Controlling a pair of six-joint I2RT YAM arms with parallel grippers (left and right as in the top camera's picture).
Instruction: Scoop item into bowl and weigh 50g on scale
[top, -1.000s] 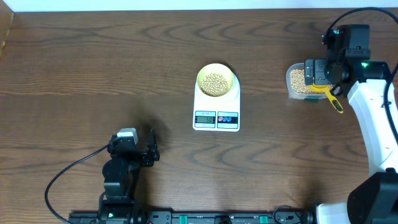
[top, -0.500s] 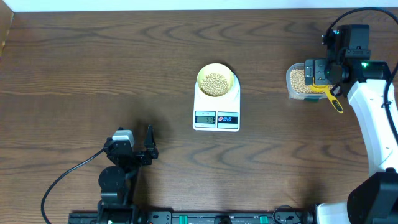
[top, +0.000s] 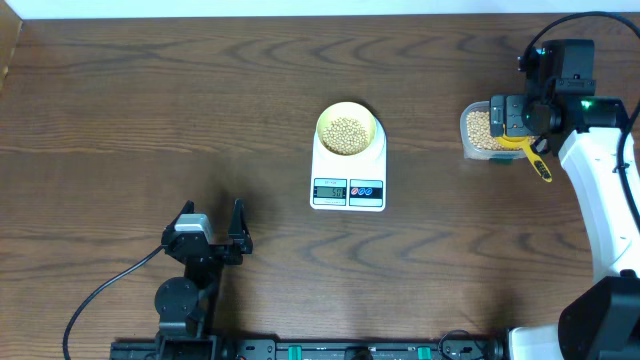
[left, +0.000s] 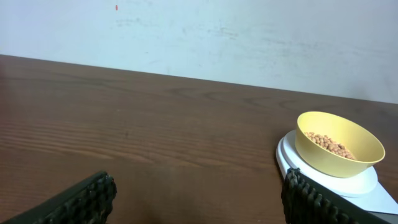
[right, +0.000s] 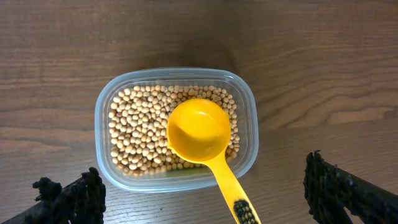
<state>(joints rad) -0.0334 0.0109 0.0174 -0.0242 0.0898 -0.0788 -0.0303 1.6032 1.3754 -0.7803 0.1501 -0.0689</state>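
Yellow bowl (left: 329, 154): sits on the round platform at the far end of the scale (top: 347, 176), near the middle of the table (top: 150, 100).
Beans in bowl (top: 347, 134): a shallow heap covers the bottom, well below the rim.
Display: too small to read, so I cannot tell whether the target weight has been reached.
Plastic tub (right: 251, 124): well to the right of the scale, with a thick layer of beans (right: 134, 134) inside.
Scoop (right: 199, 130): lies empty on the beans in the tub, with its handle slanting out over the near rim.
Right gripper (right: 205, 190): hangs above the tub with its jaws spread wide, one on each side of the handle, gripping nothing.
Left gripper (top: 212, 222): near the front edge, well apart from the scale, jaws wide and empty.
Risk, grip: the handle is thin and propped on the rim, so an off-centre pinch could make it swivel or tilt the tub.
Risk, carry: a heaped scoop could shed round beans across the bare wood between tub and scale.
Risk, weighing: one full scoop may overshoot, and touching the bowl would falsify the reading.
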